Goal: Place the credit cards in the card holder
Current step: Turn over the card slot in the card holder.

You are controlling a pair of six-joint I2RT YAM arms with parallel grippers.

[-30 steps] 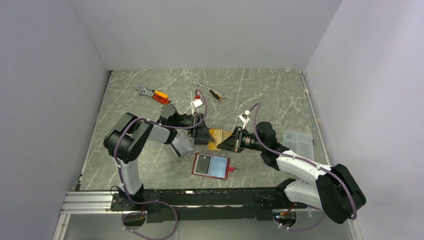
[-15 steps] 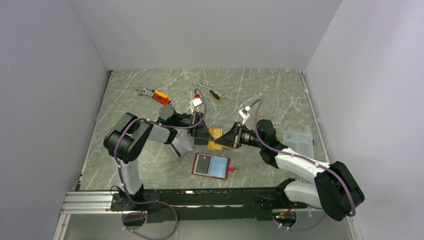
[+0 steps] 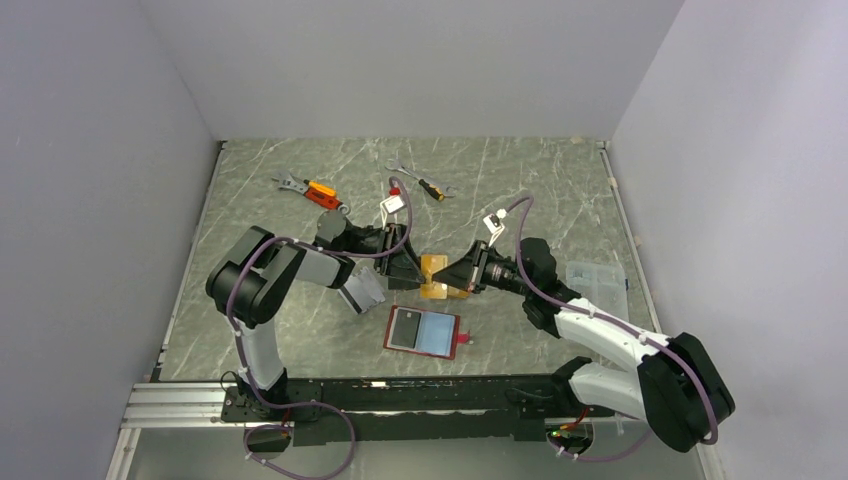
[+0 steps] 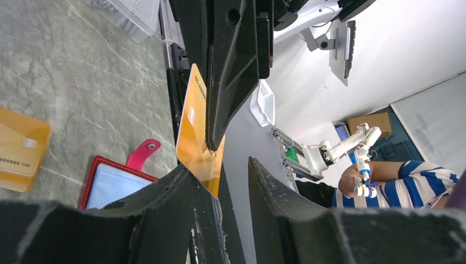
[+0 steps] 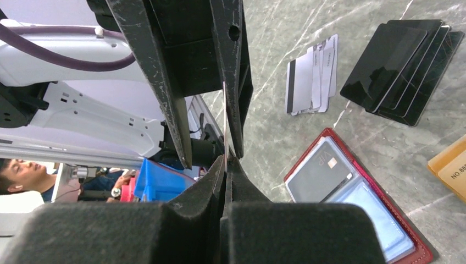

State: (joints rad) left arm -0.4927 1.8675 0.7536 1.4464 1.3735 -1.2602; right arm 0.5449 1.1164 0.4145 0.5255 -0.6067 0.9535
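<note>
One orange-gold credit card [image 3: 437,268] stands on edge above the table between both grippers. My right gripper [image 3: 457,276] is shut on it; in the right wrist view the card [image 5: 225,137] shows edge-on in the closed jaws [image 5: 226,159]. My left gripper [image 4: 222,165] is open, and the card's lower corner [image 4: 198,137] rests against its left finger. The red card holder [image 3: 438,335] lies open just in front, a dark card [image 5: 324,173] in one pocket. More orange cards [image 3: 433,291], silver-grey cards [image 5: 313,74] and black cards [image 5: 404,66] lie on the table.
An orange-handled wrench and a yellow-and-black-handled screwdriver lie at the back of the table. A clear plastic box [image 3: 597,280] sits by the right arm. The silver-grey cards [image 3: 362,290] lie under the left forearm. Grey walls close in the table's sides and back.
The left gripper's jaws have spread apart and the right gripper has closed on the raised orange card. The right wrist has shifted slightly toward the back.
</note>
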